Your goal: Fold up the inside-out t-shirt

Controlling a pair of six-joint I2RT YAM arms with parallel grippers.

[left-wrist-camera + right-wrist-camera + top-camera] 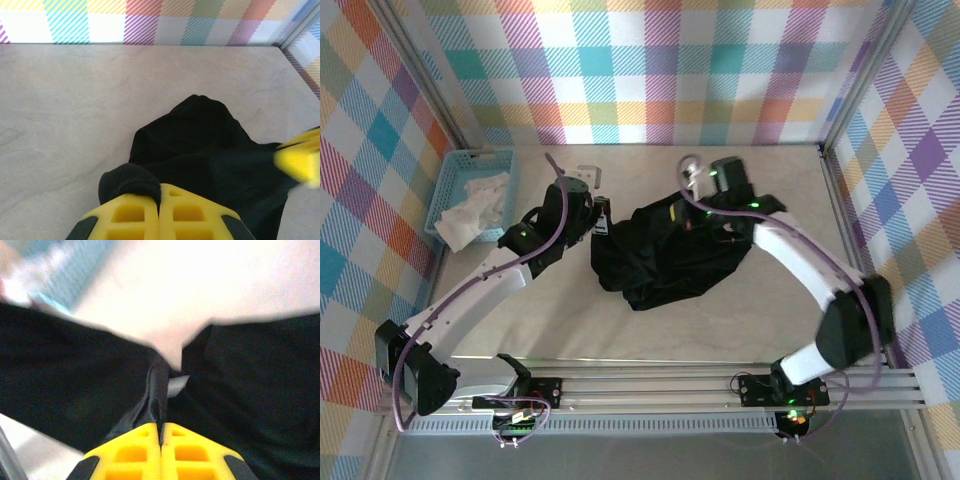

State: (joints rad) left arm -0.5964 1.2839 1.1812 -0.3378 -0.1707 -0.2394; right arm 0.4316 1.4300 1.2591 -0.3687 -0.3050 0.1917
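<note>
the black t-shirt point(670, 250) lies crumpled in a loose heap at the middle of the pale table point(760, 320) in the top view, a little right of centre, bunched rather than spread flat, with no print to make out on the folds that face up. both arms reach in to it from the lower corners of that frame, the left one to the heap's upper left edge and the right one to its upper right edge. in the left wrist view the left gripper point(160, 192) sits at the bottom of the frame with its yellow fingers point(127, 215) pressed together, and a rounded wad of black fabric bulges just above the left finger, caught at their tips; the rest of the shirt runs up and to the right across the tabletop. a blurred yellow shape at the right edge of that frame is the right gripper's finger, close over the cloth. in the right wrist view the right gripper point(161, 429) is also closed tight, a narrow pleat of the black cloth rising from between its tips, with dark fabric on both sides. at the upper left of the top view a light-blue basket point(450, 185) stands well apart from the shirt, holding a white cloth point(475, 208).
</note>
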